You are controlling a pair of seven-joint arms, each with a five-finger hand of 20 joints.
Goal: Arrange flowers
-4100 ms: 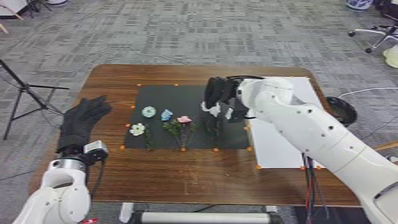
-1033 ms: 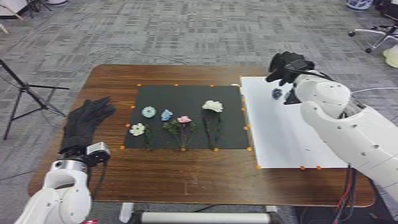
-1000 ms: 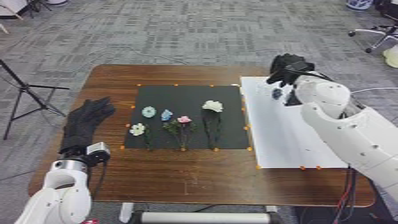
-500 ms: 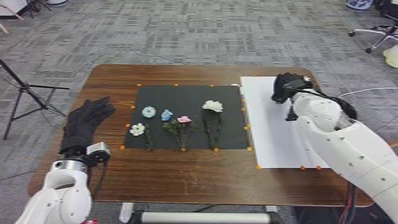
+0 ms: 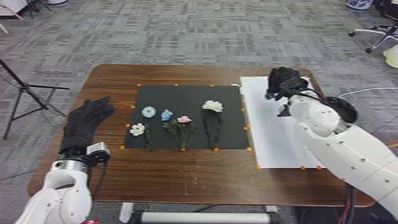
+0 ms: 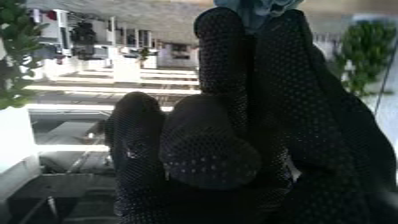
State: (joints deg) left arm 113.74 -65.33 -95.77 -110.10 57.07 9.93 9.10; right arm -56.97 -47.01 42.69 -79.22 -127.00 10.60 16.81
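Right of the black mat (image 5: 174,97), my right robot hand (image 5: 283,80) pinches a bluish flower (image 6: 268,7), I think for secure carrying.

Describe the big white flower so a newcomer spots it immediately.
On the brown table, find the black mat. The big white flower is its rightmost bloom, above long dark stems, and fuller than the small white flower by the mat's left edge.
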